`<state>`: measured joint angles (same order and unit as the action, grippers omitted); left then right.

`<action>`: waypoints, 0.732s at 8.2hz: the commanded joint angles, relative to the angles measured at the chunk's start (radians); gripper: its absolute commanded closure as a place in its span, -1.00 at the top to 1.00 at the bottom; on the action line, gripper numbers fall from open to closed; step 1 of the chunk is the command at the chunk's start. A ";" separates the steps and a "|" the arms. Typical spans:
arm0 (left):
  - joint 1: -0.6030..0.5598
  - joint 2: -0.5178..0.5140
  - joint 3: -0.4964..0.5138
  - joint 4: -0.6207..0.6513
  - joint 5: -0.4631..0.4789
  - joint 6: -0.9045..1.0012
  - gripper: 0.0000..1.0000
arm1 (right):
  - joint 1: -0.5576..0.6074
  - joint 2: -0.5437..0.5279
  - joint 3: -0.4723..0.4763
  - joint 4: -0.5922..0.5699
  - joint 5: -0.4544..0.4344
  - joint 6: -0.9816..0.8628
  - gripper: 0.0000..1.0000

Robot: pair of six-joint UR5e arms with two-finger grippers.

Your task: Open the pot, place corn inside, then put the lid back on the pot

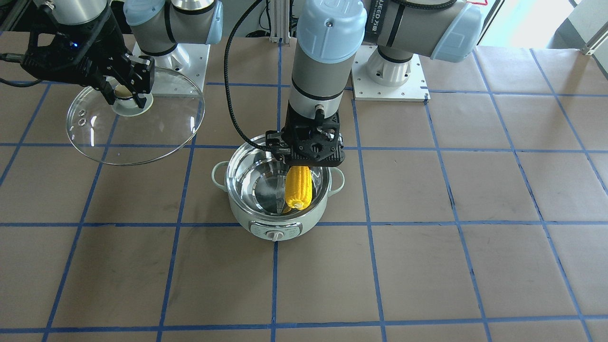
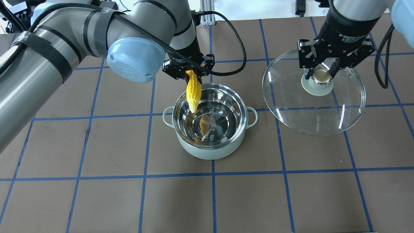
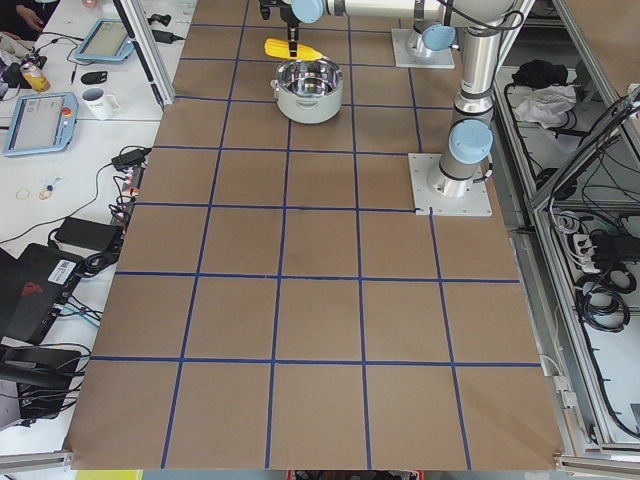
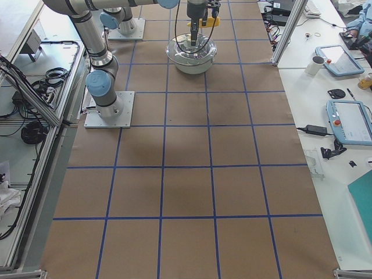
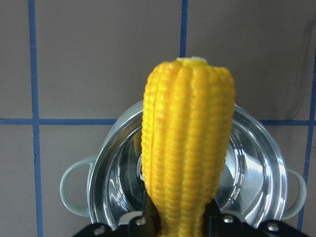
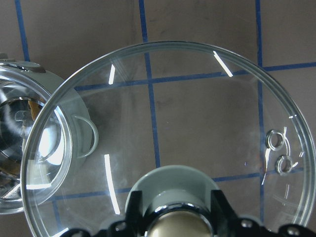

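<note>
Corn (image 1: 298,187) near level, blunt end toward front camera, over open pot (image 1: 247,216), left tool (image 1: 300,165) clamped around its middle, right tool (image 1: 124,92) clamped on lid (image 1: 156,133) knob, lid held aside above tabletop (image 1: 427,266)

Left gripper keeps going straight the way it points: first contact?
Probably the steel floor of the pot, met by the corn that the left gripper holds hanging over the opening. Depth is unclear, so possibly the wall.

A brown table (image 3: 320,300) gridded with blue tape (image 3: 283,277) stands beside a white bench (image 3: 45,205) that carries a mug (image 3: 100,101), a grey pendant (image 3: 38,123) and loose black cables (image 3: 105,182).
</note>
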<state>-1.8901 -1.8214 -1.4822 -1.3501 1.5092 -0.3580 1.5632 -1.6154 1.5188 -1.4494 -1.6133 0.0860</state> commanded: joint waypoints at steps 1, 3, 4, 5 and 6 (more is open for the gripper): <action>-0.033 -0.031 -0.004 -0.014 -0.010 -0.077 -1.00 | 0.000 -0.001 0.000 0.014 0.000 0.000 -0.38; -0.075 -0.065 -0.029 -0.011 -0.006 -0.075 -1.00 | 0.001 -0.003 0.000 0.015 0.001 0.000 -0.38; -0.076 -0.084 -0.041 0.003 -0.009 -0.081 -1.00 | 0.001 -0.003 0.000 0.014 0.001 0.000 -0.38; -0.081 -0.099 -0.044 0.000 -0.009 -0.078 -1.00 | 0.000 -0.003 0.000 0.015 0.001 0.000 -0.38; -0.083 -0.099 -0.046 -0.004 -0.004 -0.075 -1.00 | 0.001 -0.003 0.000 0.015 0.001 0.000 -0.39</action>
<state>-1.9654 -1.9061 -1.5200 -1.3519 1.5008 -0.4352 1.5640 -1.6181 1.5187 -1.4350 -1.6123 0.0859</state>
